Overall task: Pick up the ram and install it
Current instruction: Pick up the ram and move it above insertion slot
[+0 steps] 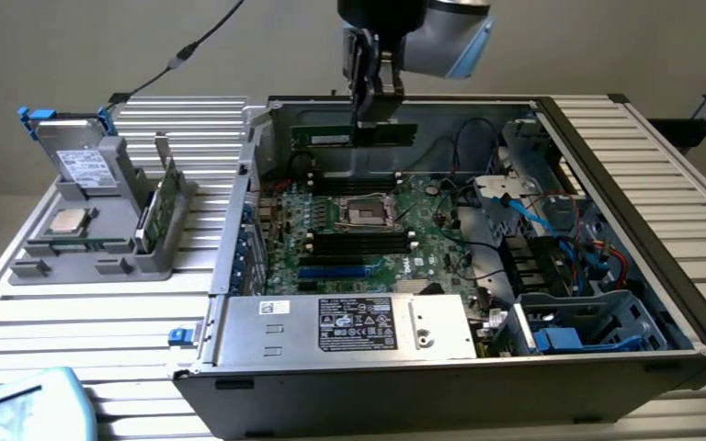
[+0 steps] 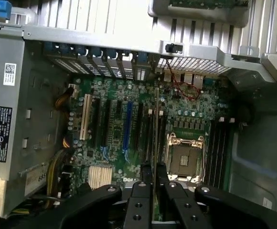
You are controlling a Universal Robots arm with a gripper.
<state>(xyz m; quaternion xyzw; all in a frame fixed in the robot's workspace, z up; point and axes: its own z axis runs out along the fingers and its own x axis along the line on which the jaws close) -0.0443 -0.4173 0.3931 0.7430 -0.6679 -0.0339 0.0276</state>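
Note:
The ram (image 1: 328, 137), a long narrow green stick with a white label, hangs level above the back of the open computer case (image 1: 623, 175). My gripper (image 1: 371, 115) is shut on it from above, near its middle. In the wrist view the ram (image 2: 156, 119) appears edge-on as a thin line between my black fingers (image 2: 143, 174). Below it lies the green motherboard (image 1: 421, 234) with the empty processor socket (image 1: 366, 213) and black memory slots (image 1: 353, 184) on both sides of it. The stick is well above the board and touches no slot.
A grey parts holder (image 1: 108, 262) on the slatted table, at the exterior view's left, carries a square silver processor chip (image 1: 69, 220), a wider green card with a bracket (image 1: 157, 207) and a drive (image 1: 84, 161). The power supply (image 1: 347, 323) and cable bundles (image 1: 562, 239) crowd the case's front and right.

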